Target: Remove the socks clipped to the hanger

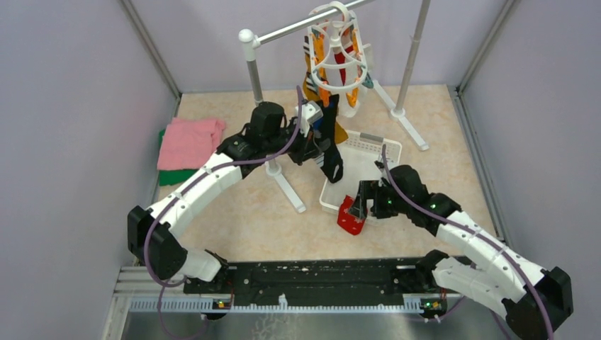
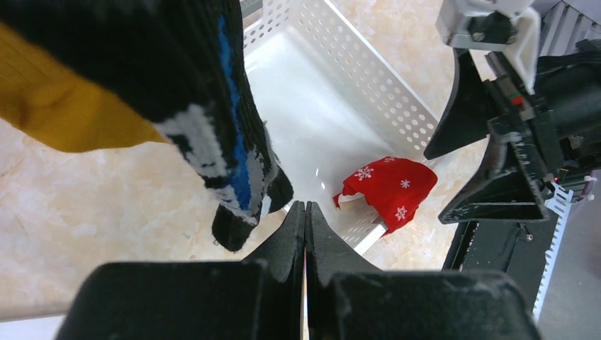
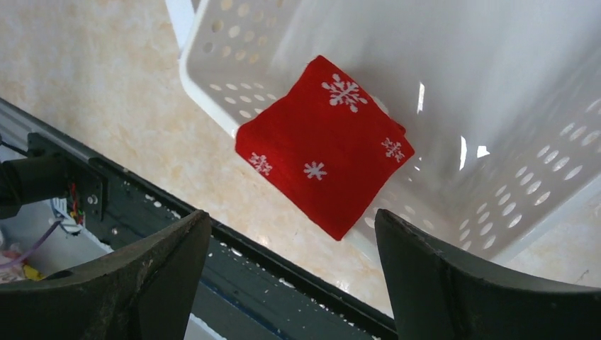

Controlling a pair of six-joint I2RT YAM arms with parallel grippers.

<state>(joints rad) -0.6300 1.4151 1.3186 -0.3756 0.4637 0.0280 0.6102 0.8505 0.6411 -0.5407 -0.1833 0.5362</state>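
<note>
The white hanger [image 1: 339, 49] hangs from the rack bar at the back, with yellow, red and black socks clipped under it. A black sock [image 2: 212, 106] with blue and white pattern dangles beside a mustard-yellow sock [image 2: 64, 106]. My left gripper [image 2: 305, 207] is shut just beside the black sock's toe, with nothing visible between its fingers. In the top view it [image 1: 319, 150] sits against the hanging black sock [image 1: 332, 161]. A red sock with white snowflakes [image 3: 322, 145] lies draped over the near corner of the white basket [image 3: 234, 85]. My right gripper [image 3: 290, 212] stands open above it, not touching it.
The grey-and-white pole rack [image 1: 255, 64] stands behind the left arm, one of its feet [image 1: 287, 188] reaching toward the basket [image 1: 375, 145]. Folded pink cloth [image 1: 188, 142] lies on green cloth [image 1: 173, 177] at the left wall. The right gripper [image 2: 496, 163] hangs close beside the basket [image 2: 375, 85].
</note>
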